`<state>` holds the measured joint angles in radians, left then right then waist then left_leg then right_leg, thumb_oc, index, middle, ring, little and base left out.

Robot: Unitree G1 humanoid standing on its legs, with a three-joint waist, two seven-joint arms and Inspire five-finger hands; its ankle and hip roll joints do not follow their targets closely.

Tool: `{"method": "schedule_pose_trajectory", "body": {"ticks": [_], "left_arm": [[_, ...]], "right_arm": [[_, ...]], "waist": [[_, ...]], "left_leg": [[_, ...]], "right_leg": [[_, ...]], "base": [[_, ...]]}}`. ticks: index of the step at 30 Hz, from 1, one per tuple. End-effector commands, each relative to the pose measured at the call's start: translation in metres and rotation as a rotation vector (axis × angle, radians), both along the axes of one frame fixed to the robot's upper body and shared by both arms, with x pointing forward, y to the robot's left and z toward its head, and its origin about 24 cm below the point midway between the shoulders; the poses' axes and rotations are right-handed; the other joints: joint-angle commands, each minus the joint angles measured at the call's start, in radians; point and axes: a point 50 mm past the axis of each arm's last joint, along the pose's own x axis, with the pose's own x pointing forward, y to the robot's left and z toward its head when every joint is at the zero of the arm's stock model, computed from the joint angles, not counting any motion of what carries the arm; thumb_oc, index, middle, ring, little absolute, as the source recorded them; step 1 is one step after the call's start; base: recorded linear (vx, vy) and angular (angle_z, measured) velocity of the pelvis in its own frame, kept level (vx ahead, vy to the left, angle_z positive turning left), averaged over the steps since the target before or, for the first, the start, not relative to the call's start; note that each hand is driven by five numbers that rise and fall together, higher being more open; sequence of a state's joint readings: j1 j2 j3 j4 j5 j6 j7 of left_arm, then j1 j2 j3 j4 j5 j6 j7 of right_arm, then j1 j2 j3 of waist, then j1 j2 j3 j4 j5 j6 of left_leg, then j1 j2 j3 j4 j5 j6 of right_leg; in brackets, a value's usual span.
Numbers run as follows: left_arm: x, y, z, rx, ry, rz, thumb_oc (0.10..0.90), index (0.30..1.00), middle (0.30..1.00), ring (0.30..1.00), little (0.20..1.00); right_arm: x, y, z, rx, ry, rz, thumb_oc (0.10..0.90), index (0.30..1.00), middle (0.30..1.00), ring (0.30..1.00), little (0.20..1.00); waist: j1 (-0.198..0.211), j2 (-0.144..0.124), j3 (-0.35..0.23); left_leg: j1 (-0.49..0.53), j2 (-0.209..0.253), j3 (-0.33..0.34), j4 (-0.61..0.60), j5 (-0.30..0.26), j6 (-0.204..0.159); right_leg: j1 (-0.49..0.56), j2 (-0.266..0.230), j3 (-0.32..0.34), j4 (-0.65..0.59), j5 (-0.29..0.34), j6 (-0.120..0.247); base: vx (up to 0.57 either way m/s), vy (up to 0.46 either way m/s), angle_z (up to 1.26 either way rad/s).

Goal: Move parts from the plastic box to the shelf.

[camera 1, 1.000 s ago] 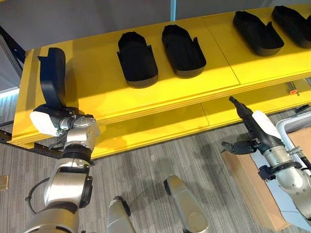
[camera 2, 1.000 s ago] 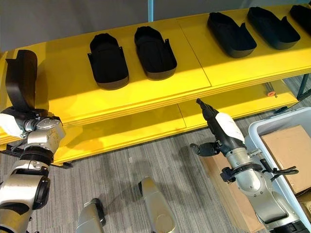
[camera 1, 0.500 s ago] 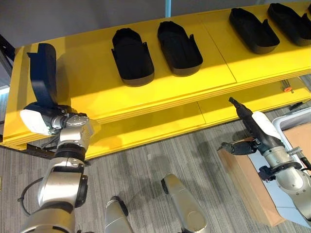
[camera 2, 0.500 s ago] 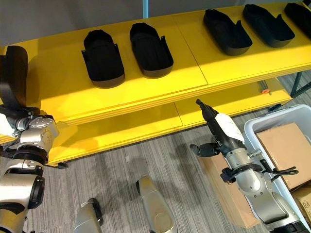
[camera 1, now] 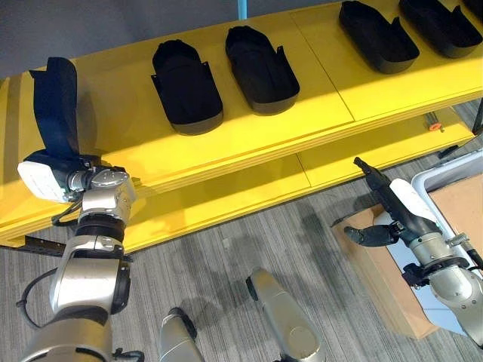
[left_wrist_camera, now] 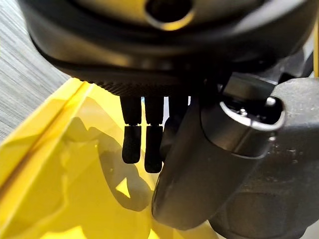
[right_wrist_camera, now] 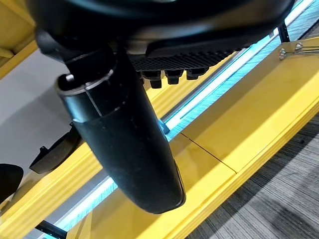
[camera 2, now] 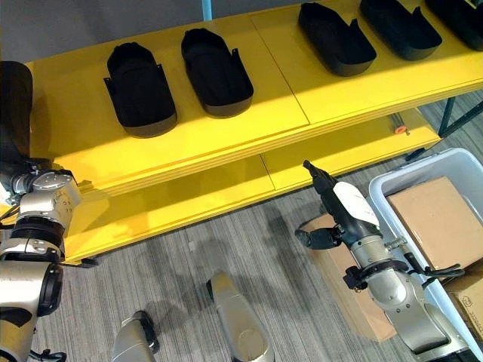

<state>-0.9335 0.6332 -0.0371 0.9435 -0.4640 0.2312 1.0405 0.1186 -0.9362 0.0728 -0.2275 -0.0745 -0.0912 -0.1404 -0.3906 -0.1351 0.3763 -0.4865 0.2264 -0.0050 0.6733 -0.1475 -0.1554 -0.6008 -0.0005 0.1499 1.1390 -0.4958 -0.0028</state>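
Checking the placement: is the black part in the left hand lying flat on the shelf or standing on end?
Neither: it is tipped up on its long side. The black part reaches forward from the left hand on its side, unlike the flat parts beside it.

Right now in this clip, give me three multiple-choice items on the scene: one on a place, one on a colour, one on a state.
1. Where is the part held by the left hand?
A. over the shelf's left end
B. in the plastic box
C. on the floor

2. What colour is the shelf?
A. grey
B. yellow
C. white

3. What is the right hand doing?
A. gripping a part
B. pressing on cardboard
C. holding nothing

Answers:
1. A: the left hand holds the black part tipped on its long side above the shelf's left end.
2. B: both boards are yellow.
3. C: the right hand hangs free before the lower board, beside the plastic box.
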Motion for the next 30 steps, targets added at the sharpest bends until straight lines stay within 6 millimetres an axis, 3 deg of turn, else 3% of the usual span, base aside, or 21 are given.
{"method": "schedule_pose_trajectory", "body": {"ticks": [1, 2, 3, 21, 30], "left_arm": [[-0.007, 0.023, 0.067, 0.232, -0.128, 0.065, 0.400, 0.300, 0.300, 0.300, 0.300], [-0.007, 0.021, 0.066, 0.219, -0.140, 0.063, 0.602, 0.583, 0.583, 0.583, 0.583], [-0.007, 0.021, 0.064, 0.214, -0.143, 0.066, 0.900, 1.000, 1.000, 1.000, 1.000], [-0.002, -0.002, 0.022, 0.108, -0.145, 0.010, 0.900, 1.000, 1.000, 1.000, 1.000], [-0.004, -0.001, 0.016, 0.100, -0.144, 0.041, 0.900, 1.000, 1.000, 1.000, 1.000]], "right_arm": [[0.005, 0.001, 0.049, 0.037, -0.256, 0.041, 0.900, 1.000, 1.000, 1.000, 1.000], [0.005, 0.001, 0.050, 0.040, -0.256, 0.041, 0.900, 1.000, 1.000, 1.000, 1.000], [0.005, 0.002, 0.049, 0.041, -0.257, 0.041, 0.900, 1.000, 1.000, 1.000, 1.000], [0.007, 0.010, 0.052, 0.040, -0.266, 0.063, 0.900, 1.000, 1.000, 1.000, 1.000], [0.009, 0.012, 0.050, 0.041, -0.261, 0.070, 0.900, 1.000, 1.000, 1.000, 1.000]], "waist": [[-0.010, -0.007, -0.037], [-0.010, -0.007, -0.036], [-0.009, -0.006, -0.035], [0.011, -0.001, -0.034], [0.022, 0.001, -0.039]], "left_leg": [[-0.032, -0.037, 0.099, 0.058, -0.116, 0.147], [-0.031, -0.039, 0.098, 0.058, -0.116, 0.147], [-0.030, -0.040, 0.098, 0.058, -0.117, 0.147], [-0.016, -0.050, 0.096, 0.031, -0.107, 0.146], [-0.007, -0.053, 0.094, 0.022, -0.106, 0.147]], "right_leg": [[0.065, -0.014, -0.040, -0.099, -0.017, -0.073], [0.064, -0.013, -0.039, -0.098, -0.017, -0.073], [0.065, -0.012, -0.038, -0.098, -0.018, -0.073], [0.075, -0.019, -0.045, -0.116, -0.010, -0.072], [0.088, -0.024, -0.048, -0.128, -0.006, -0.072]], "base": [[0.00, 0.000, 0.00], [0.00, 0.000, 0.00], [0.00, 0.000, 0.00], [-0.01, 0.001, 0.00], [0.00, 0.000, 0.00]]}}
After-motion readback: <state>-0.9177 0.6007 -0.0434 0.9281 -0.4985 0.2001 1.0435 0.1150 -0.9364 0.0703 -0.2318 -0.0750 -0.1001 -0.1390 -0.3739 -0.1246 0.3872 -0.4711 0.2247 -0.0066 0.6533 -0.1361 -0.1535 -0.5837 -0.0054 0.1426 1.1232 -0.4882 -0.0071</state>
